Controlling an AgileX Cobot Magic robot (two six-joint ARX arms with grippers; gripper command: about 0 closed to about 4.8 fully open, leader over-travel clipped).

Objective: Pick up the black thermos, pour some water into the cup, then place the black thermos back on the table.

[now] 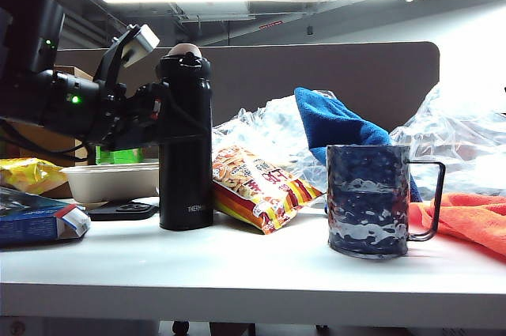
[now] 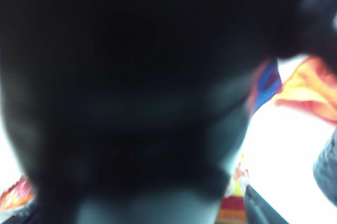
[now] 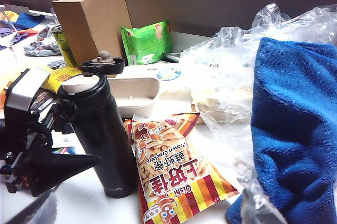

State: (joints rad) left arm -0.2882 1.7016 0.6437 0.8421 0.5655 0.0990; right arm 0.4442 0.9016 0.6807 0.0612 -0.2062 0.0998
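Note:
The black thermos (image 1: 186, 146) stands upright on the white table (image 1: 253, 273), left of centre. In the right wrist view its flip lid (image 3: 102, 66) is open over a pale mouth. My left gripper (image 1: 162, 118) reaches in from the left at the thermos's upper body, jaws wide open, with one dark finger (image 3: 68, 165) beside the bottle. In the left wrist view the thermos (image 2: 126, 87) is a black blur filling the frame. The dimpled dark blue cup (image 1: 368, 201) stands apart at the right. My right gripper (image 3: 145, 218) hovers open and empty, with only two blurred grey fingers (image 3: 31, 211) showing.
A striped snack bag (image 1: 257, 186) leans right beside the thermos. Behind it lie a blue towel (image 1: 340, 126) and crumpled clear plastic (image 1: 261, 126). An orange cloth (image 1: 466, 221) lies right of the cup. A beige container (image 1: 111, 182), a phone (image 1: 122, 211) and a blue box (image 1: 35, 221) crowd the left.

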